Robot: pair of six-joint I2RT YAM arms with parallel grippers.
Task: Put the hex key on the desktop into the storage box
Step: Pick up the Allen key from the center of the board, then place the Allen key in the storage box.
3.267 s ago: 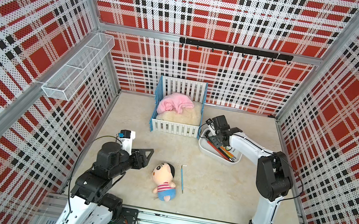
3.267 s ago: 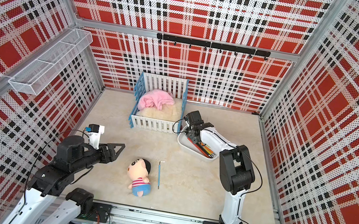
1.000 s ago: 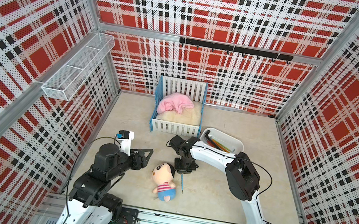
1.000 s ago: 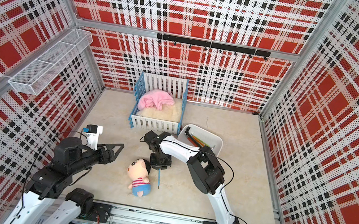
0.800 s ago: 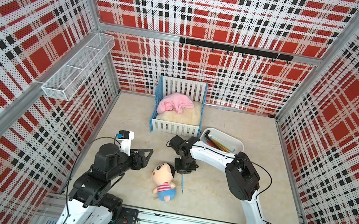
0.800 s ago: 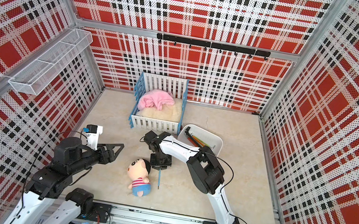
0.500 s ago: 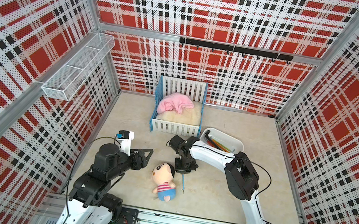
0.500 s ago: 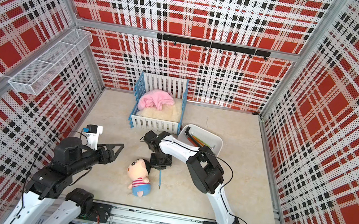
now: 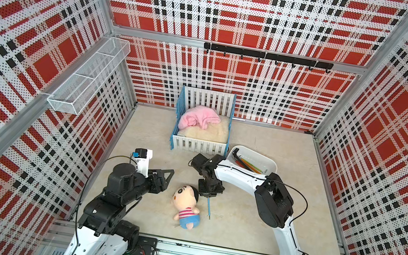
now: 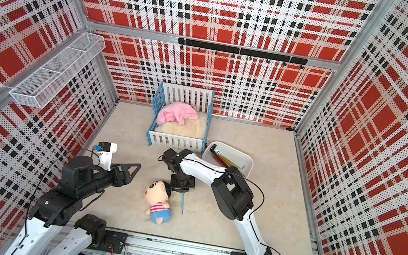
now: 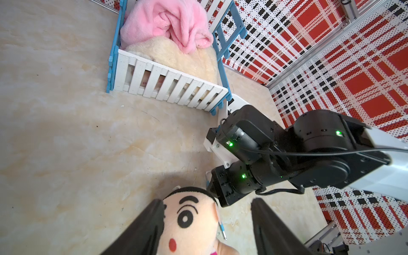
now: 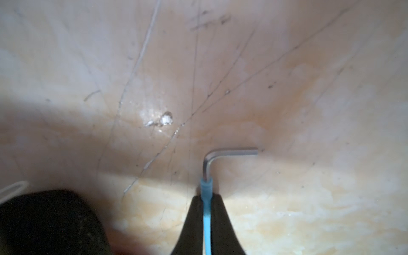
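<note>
The hex key (image 12: 229, 152) is a thin L-shaped metal rod with a light blue sleeve. It lies on the beige desktop (image 9: 254, 208) beside a plush doll's head. My right gripper (image 12: 206, 199) points down at the desktop and is shut on the blue sleeve near the bend. In both top views the blue shaft (image 9: 209, 206) (image 10: 183, 201) sticks out from under the right gripper (image 9: 209, 191) (image 10: 181, 185) toward the front. The white storage box (image 9: 255, 152) (image 10: 233, 148) sits behind the right arm and holds several tools. My left gripper (image 11: 207, 201) hovers open at the left, holding nothing.
The plush doll (image 9: 185, 201) (image 11: 189, 223) lies just left of the hex key. A blue-and-white crib (image 9: 199, 146) with a pink blanket stands at the back, next to the storage box. A wire-mesh basket (image 9: 86, 79) hangs on the left wall. A black hook rail (image 9: 266, 56) crosses the back wall.
The right arm swung from the storage box to the hex key. Over the last second its jaws shut on the blue sleeve. The left arm has not moved.
</note>
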